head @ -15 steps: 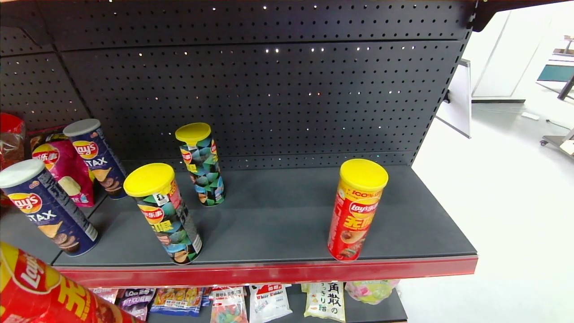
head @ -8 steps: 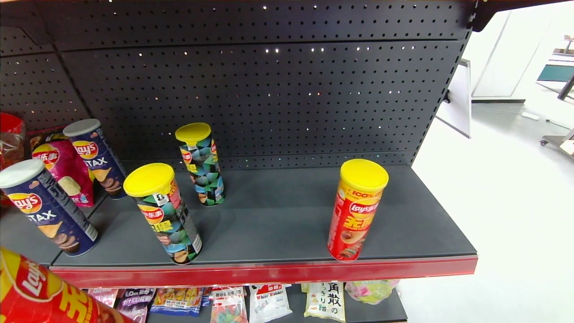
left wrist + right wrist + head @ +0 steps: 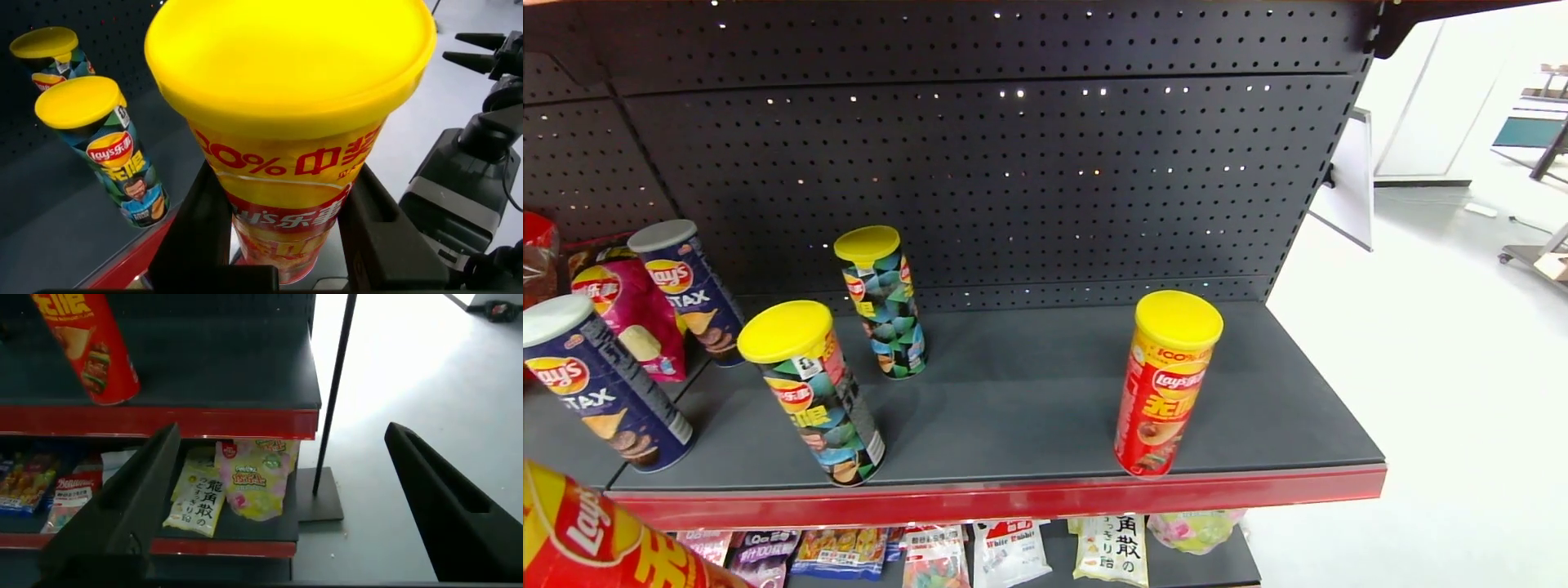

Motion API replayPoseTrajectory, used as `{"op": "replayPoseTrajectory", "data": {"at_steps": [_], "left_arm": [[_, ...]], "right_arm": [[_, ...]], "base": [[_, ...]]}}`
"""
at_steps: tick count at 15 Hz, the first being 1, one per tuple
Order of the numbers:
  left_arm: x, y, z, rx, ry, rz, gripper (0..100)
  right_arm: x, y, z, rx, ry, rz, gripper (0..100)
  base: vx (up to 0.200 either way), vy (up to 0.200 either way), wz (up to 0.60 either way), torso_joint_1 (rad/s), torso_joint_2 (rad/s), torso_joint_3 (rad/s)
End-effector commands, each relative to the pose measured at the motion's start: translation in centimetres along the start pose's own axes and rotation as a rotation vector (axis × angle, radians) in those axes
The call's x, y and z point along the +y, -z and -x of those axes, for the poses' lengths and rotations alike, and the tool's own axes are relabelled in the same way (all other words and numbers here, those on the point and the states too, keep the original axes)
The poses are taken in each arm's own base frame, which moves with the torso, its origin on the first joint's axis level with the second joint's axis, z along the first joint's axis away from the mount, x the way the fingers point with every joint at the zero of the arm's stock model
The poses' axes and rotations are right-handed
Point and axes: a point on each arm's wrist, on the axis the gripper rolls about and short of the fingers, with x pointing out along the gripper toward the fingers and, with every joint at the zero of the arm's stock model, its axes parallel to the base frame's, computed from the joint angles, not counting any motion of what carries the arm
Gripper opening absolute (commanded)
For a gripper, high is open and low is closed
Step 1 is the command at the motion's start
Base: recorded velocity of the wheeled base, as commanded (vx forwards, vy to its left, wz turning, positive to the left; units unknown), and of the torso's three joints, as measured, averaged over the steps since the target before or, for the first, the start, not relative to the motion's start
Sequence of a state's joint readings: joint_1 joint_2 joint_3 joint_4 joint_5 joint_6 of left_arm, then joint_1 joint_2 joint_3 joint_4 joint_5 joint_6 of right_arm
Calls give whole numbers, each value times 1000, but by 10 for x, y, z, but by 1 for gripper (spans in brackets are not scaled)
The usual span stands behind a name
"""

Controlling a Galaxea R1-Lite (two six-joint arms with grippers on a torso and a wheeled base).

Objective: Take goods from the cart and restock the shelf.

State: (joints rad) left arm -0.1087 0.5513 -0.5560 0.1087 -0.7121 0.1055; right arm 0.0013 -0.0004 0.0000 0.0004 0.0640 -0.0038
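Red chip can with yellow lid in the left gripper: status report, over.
Left gripper shut on red yellow-lidded chip can, not yet on dark shelf. Right gripper open, empty. Bare gap between front patterned yellow-lidded can and standing red can.

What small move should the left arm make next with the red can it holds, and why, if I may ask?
Probably lift it up and forward. The red yellow-lidded chip can in the left gripper sits before the shelf's red front edge, while the grey shelf board has bare room between the patterned can and the standing red can.
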Motion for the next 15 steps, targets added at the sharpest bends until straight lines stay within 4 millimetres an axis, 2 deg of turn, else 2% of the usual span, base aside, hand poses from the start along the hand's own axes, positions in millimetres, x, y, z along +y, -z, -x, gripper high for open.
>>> {"op": "replayPoseTrajectory", "data": {"at_steps": [1, 3, 9, 12, 14, 15], "left_arm": [[2, 0, -2, 9, 1, 8, 0], [3, 0, -4, 14, 0, 13, 0], [15, -4, -15, 51, -53, 39, 0], [40, -11, -41, 70, -105, 45, 0], [46, -11, -48, 80, -109, 53, 0], [57, -10, -60, 110, -115, 72, 0]], "right_arm": [[0, 0, 0, 0, -1, 1, 100], [0, 0, 0, 0, -1, 1, 100], [0, 0, 0, 0, -1, -4, 100], [0, 0, 0, 0, -1, -5, 100], [0, 0, 0, -2, -1, -7, 100], [0, 0, 0, -2, -1, -7, 100]], "base": [[0, 0, -600, 2, 7, 2], [0, 0, -600, 10, 2, 7], [0, 0, 0, 0, 0, 0], [0, 0, 0, 0, 0, 0], [0, 0, 0, 0, 0, 0], [0, 0, 0, 0, 0, 0]]}}
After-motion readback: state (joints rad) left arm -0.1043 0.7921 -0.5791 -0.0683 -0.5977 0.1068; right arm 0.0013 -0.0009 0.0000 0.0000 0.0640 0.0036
